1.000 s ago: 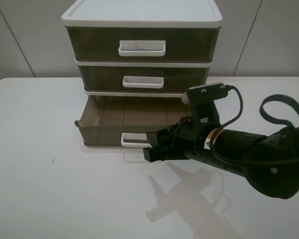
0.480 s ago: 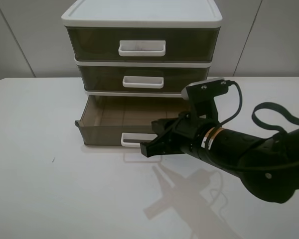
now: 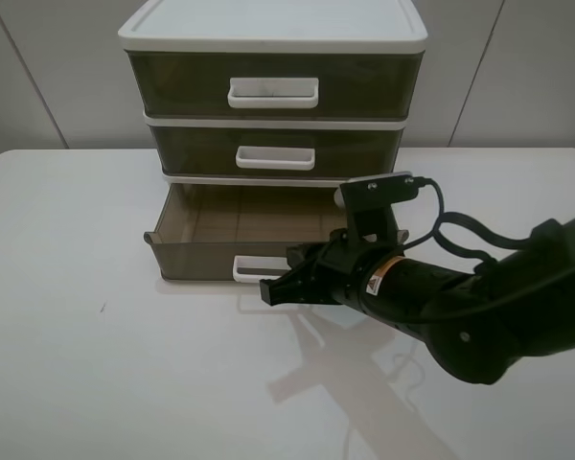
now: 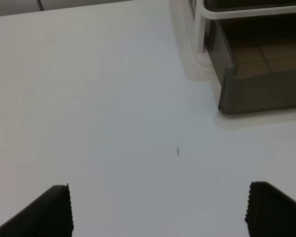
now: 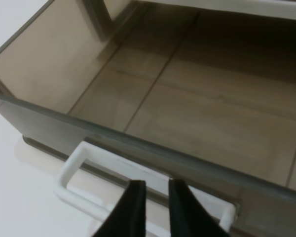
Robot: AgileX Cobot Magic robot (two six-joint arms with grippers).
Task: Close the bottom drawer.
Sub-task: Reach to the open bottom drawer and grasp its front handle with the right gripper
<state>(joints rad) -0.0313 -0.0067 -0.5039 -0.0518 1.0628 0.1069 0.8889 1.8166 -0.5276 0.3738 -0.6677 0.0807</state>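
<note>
The bottom drawer [image 3: 196, 255] of the white-framed unit [image 3: 273, 38] stands pulled out, its ribbed floor bare. Its white loop handle [image 3: 253, 269] faces the table front. My right gripper [image 3: 271, 290] is shut, its tips just in front of the handle's right part, at handle height. In the right wrist view the two fingertips [image 5: 133, 207] stand close together over the handle [image 5: 84, 170], with the drawer floor [image 5: 197, 113] beyond; I cannot tell whether they touch the handle. My left gripper [image 4: 160, 212] is open over bare table, and the drawer's left front corner [image 4: 261, 91] lies ahead of it.
The middle drawer [image 3: 276, 153] and top drawer [image 3: 273, 88] are shut above. The white table [image 3: 96, 364] spreads in front and to the left of the unit. The right arm's black body and cable [image 3: 460, 307] lie over the table's right half.
My right gripper has moved left and a little closer to the drawer's handle. The drawer has not moved.
</note>
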